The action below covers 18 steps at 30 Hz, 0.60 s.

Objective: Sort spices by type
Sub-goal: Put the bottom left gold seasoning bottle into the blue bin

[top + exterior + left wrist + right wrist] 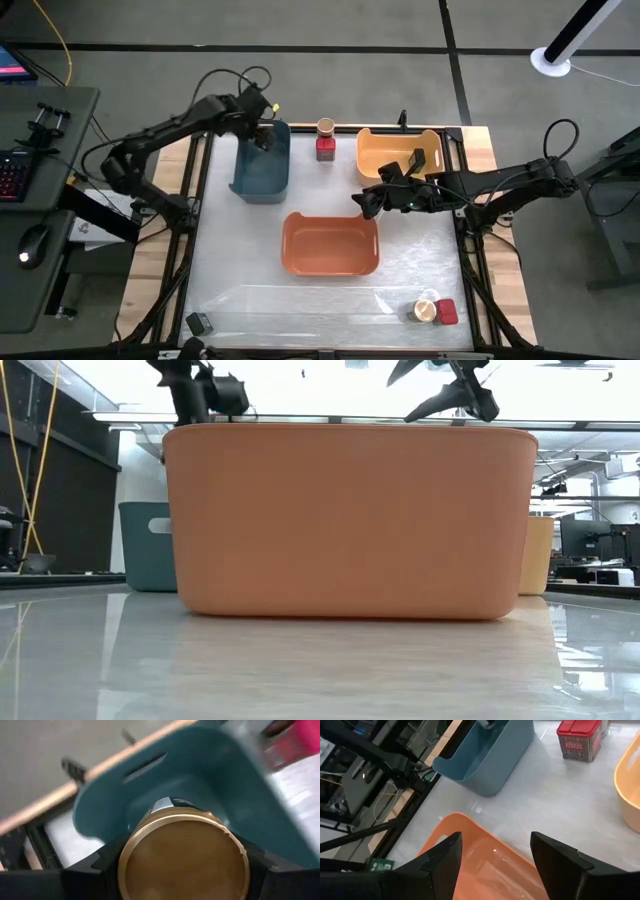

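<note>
Left gripper (pixel 182 870) has a tan-lidded jar (pixel 184 857) clamped in its jaws over the blue bin (pixel 262 165). Probably rigid and slick, so gripping round the body makes sense. Right gripper (pixel 495 857) hangs open over the orange bin (pixel 330 243), which looks empty. More spices sit on the tabletop (pixel 240 260) – a red tin (pixel 326 149) among them.

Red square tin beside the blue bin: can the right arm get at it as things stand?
Probably yes. The right gripper hangs open and empty over the orange plastic bin. The red square tin stands on bare table between the blue plastic bin and yellow plastic bin, nothing in the way.
</note>
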Each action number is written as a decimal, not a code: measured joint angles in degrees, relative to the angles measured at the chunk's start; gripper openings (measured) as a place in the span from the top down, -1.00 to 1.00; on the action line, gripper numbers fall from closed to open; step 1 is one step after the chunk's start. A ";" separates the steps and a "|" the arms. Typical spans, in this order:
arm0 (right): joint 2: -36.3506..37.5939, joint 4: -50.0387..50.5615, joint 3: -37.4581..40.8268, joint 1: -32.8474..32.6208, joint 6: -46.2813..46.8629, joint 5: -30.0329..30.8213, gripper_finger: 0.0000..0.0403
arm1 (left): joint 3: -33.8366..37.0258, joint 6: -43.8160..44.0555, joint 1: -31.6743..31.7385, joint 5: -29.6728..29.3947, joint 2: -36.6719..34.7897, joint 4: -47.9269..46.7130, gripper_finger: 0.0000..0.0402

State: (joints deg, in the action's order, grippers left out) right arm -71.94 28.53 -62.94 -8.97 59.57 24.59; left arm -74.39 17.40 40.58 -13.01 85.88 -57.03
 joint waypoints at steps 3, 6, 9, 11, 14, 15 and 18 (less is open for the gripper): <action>0.00 0.00 0.00 0.00 0.00 0.01 -0.15 | 1.68 5.41 1.12 -0.51 1.86 -0.30 -0.16; 0.00 0.00 0.00 0.00 0.00 0.01 -0.15 | 2.67 7.91 1.84 -0.89 2.92 -0.11 -0.16; 0.00 0.00 0.00 0.00 0.00 0.00 -0.15 | 3.52 10.22 2.46 -1.07 3.65 1.42 -0.20; 0.00 0.02 0.00 0.00 0.00 -0.01 -0.15 | 4.26 11.68 2.84 -1.08 3.70 3.64 -0.22; 0.00 0.02 0.00 -0.05 0.00 -0.01 -0.15 | 5.09 14.56 3.44 -1.70 3.68 5.55 -0.23; 0.00 0.00 0.00 -0.07 0.00 -0.04 -0.15 | 5.13 15.47 3.70 -2.55 3.68 5.69 -0.23; 0.00 0.02 0.00 -0.07 0.00 -0.20 -0.15 | 5.13 17.64 3.84 -4.48 3.68 7.46 -0.24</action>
State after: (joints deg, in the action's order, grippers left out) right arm -71.94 28.56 -62.94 -9.04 59.57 24.40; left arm -69.25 35.04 44.42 -17.49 89.56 -49.57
